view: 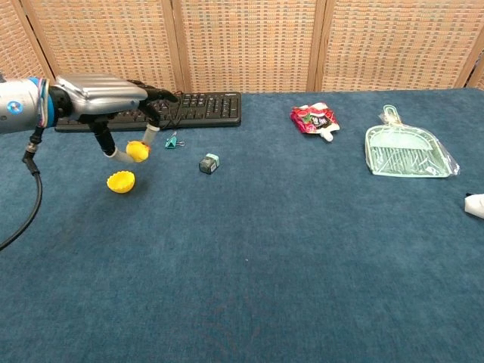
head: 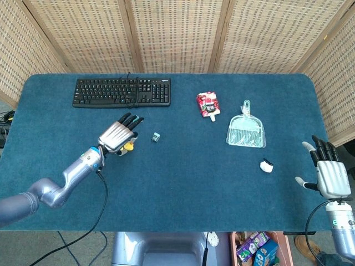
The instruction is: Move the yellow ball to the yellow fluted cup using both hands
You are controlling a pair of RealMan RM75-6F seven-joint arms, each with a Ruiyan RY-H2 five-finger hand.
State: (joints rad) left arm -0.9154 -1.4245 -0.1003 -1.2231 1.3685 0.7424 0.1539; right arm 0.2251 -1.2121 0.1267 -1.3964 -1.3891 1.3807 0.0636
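On the blue carpeted table point(view: 302, 249), toward its left side, the left hand point(view: 106, 94) is raised clear of the surface and pinches the small yellow ball point(view: 137, 151) between thumb and a fingertip; the remaining fingers extend forward over the ball. The ball is off the table, just above and slightly right of the yellow fluted cup point(view: 120, 181), which stands upright on the carpet with its opening facing up. In the head view the left hand point(head: 117, 135) covers the cup, and most of the ball point(head: 128, 146) shows beside the palm.

The right hand point(head: 330, 174) is at the far right edge of the table, holding nothing, fingers straight and spread.

Other items:
- black computer keyboard point(view: 151, 110), behind the left hand;
- small teal binder clip point(view: 173, 141);
- small grey-green block point(view: 209, 162);
- red snack pouch point(view: 313, 119);
- pale green plastic dustpan point(view: 407, 151);
- small white object point(head: 267, 165).
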